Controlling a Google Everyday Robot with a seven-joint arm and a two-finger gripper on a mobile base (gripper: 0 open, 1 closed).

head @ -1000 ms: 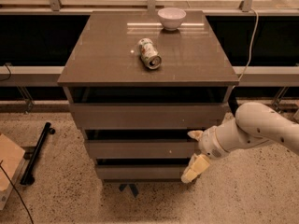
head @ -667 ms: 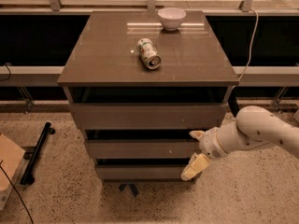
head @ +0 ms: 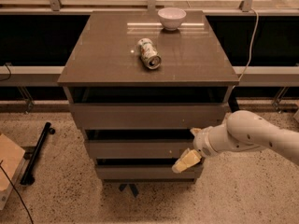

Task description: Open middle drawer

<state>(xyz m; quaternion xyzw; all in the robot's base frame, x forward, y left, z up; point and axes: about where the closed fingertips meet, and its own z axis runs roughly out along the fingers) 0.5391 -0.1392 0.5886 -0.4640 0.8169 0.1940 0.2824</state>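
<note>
The grey-brown, flat-fronted, handleless middle drawer (head: 140, 149) looks shut. It lies between the taller top drawer front (head: 145, 115) and the slimmer bottom drawer front (head: 140, 172), with its long axis running left to right. The yellow-tipped gripper (head: 190, 147) on its white arm is at the drawer's right end, jaws spread wide, one tip at the front's upper edge and one below. The pull likely runs straight outward.

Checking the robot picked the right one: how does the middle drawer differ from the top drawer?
The top drawer front looks wider and taller than the middle drawer front. The gripper is at the middle drawer's right end, fingers spread above and below its front; nothing touches the top drawer. Both are grey-brown, flat and handleless.
</note>
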